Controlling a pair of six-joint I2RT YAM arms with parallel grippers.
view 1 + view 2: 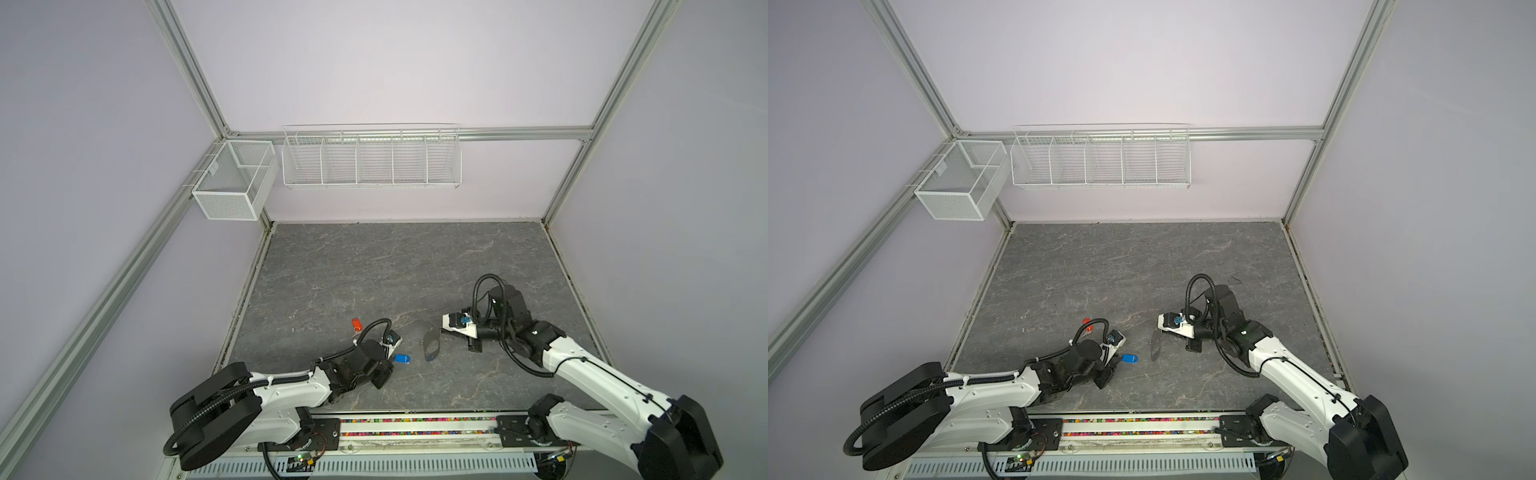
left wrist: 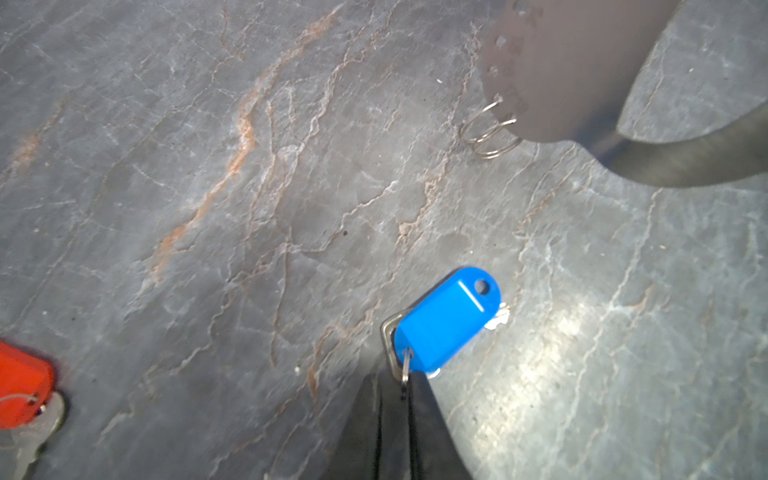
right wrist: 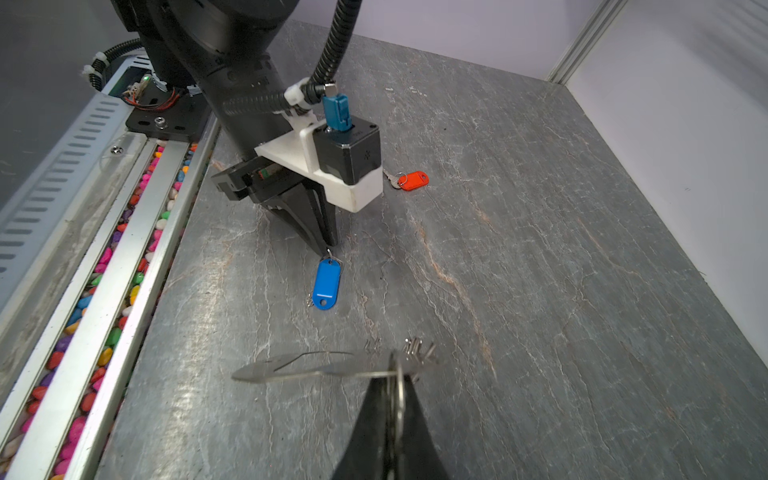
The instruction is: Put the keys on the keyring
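Keyring (image 1: 432, 345): flat dark-grey metal, blade-like, oval cut-out, small silver wire rings (image 2: 490, 133) along one edge. Hangs mid-front btw both tools, pinched at its ringed end by right tool (image 3: 395, 380), jaws fully closed. Blue-tag key (image 2: 446, 322): glossy oblong plastic tag over silver key, flat on surface (image 1: 374, 270) (matte grey slate look, rust veins). Left tool (image 3: 328, 246) tips nearly together on its split ring. Orange-red-tag key (image 3: 413, 180) lies flat, well apart.

The blue tag (image 2: 446, 322) covers most of its key (image 2: 388, 332); the picture's edge crops the orange-red tag (image 2: 23, 390).
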